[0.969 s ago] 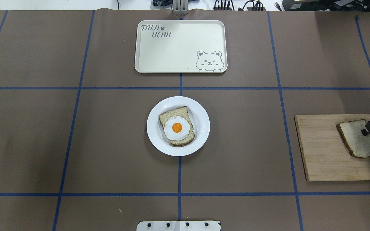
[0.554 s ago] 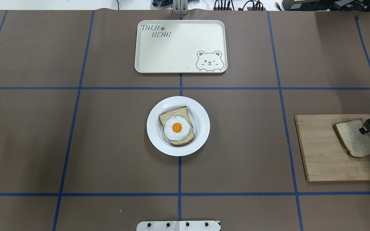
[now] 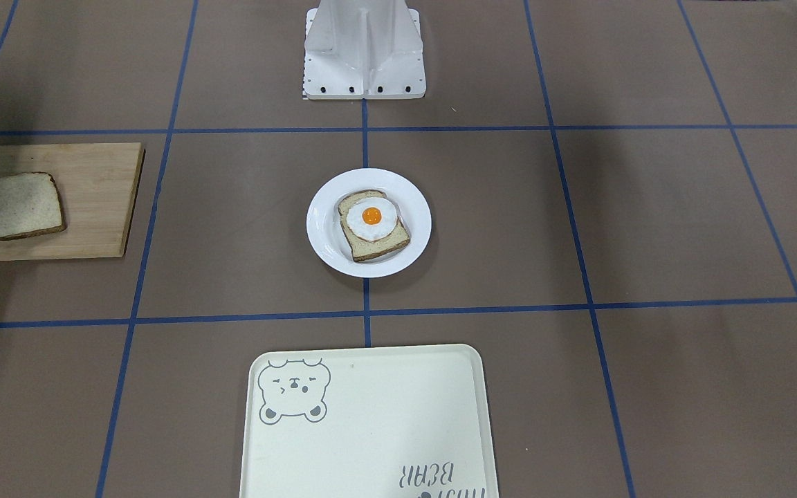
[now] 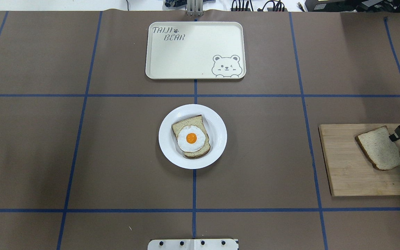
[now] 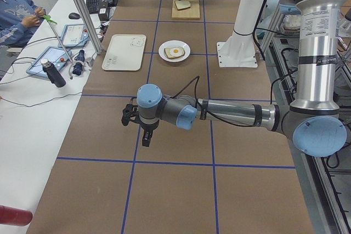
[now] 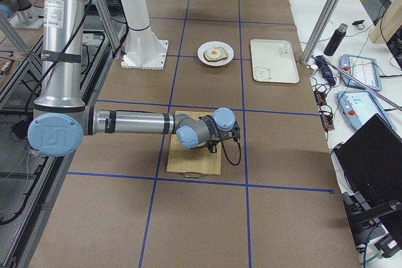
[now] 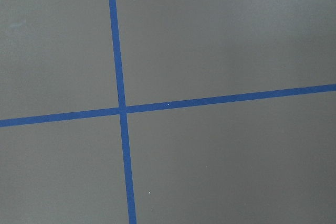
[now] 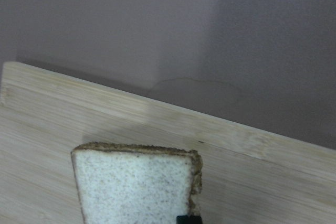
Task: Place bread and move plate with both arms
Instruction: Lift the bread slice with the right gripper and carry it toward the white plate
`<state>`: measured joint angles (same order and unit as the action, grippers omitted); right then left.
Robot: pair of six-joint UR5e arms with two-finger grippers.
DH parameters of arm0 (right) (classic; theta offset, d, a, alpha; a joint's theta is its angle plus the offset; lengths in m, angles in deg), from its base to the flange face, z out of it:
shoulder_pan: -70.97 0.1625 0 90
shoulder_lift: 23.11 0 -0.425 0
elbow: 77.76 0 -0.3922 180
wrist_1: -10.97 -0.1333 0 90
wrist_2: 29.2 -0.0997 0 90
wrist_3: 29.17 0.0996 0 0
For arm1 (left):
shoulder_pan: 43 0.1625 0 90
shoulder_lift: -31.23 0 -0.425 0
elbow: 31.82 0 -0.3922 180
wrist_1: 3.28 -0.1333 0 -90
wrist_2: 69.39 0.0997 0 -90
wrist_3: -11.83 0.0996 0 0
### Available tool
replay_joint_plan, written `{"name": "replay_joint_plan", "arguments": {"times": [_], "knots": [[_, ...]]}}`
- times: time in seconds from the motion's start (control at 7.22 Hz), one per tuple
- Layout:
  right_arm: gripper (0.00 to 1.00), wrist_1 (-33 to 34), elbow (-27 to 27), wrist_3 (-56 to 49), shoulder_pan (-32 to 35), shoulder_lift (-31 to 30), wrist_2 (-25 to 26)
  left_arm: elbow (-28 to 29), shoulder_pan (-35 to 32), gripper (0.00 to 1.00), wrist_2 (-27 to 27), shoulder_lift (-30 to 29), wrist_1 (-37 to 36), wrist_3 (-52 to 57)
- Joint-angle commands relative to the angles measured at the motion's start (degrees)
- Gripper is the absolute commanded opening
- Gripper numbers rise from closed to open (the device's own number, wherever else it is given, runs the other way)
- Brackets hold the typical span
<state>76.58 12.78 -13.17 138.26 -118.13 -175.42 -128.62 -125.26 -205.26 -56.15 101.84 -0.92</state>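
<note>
Right pincer (image 4: 393, 136) is clenched on the edge of the bread (image 4: 378, 147) over the wooden cutting board (image 4: 346, 166). The plate (image 4: 218, 146) sits well apart from that board. The left pincer is empty; I cannot tell whether it is open or closed.

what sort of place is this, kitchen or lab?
Most likely a robotics lab, not a kitchen: a blue tape grid on the papered table, a white pedestal, teach pendants on a side bench. The right gripper grips the bread.
</note>
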Motion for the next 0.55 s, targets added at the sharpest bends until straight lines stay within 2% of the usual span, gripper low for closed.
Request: {"name": "replay_joint_plan", "arguments": {"times": [0.0, 0.14, 0.42], "knots": [[0.00, 0.39, 0.08, 6.20, 2.40, 4.29, -10.25, 0.04, 0.00, 0.99, 0.00, 0.02, 0.00, 0.00], [0.00, 0.13, 0.16, 10.94, 2.84, 7.11, -13.27, 0.12, 0.00, 0.99, 0.00, 0.02, 0.00, 0.00], [0.00, -0.40, 0.78, 23.58, 2.76, 14.39, -14.79, 0.21, 0.00, 0.99, 0.00, 0.02, 0.00, 0.00]]}}
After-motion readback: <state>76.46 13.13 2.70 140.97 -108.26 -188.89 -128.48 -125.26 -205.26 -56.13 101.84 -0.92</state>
